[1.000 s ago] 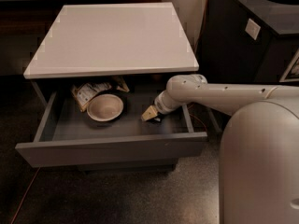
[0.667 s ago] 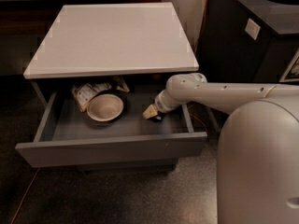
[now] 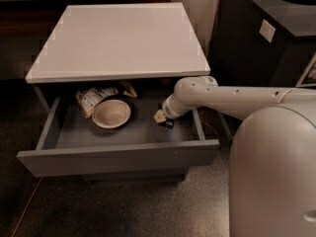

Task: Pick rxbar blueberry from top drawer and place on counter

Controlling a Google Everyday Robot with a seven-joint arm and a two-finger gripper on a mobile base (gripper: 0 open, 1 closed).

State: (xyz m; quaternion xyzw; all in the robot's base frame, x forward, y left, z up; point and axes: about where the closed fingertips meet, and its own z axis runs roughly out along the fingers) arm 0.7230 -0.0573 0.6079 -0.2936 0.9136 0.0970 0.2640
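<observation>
Claw low in right part of the open top drawer, mid-frame. Barely shifted from a second ago, a touch higher. Open or closed: cannot tell. Small dark bar just below it. Bowl and snack bag sit left. Arm crosses the drawer's right wall. White counter above.
</observation>
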